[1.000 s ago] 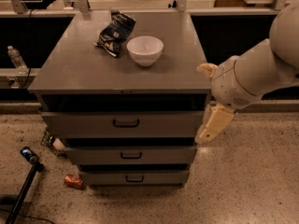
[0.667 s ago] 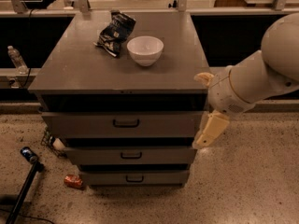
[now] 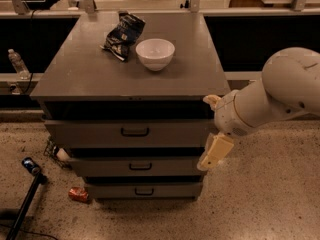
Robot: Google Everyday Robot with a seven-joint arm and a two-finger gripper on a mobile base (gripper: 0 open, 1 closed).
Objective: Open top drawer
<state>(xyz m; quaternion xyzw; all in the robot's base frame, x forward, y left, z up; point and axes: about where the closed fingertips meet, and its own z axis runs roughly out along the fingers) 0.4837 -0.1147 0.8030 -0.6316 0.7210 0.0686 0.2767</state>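
now | end effector (image 3: 212,129) just beside top drawer (image 3: 100,132) | bag (image 3: 122,34) label unreadable

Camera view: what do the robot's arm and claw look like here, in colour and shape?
The arm is a smooth, rounded, off-white casing with a thin tan ring near the wrist. The claw at its end is pale cream-yellow and blocky; it sits by the right end of the top drawer. No cables show.
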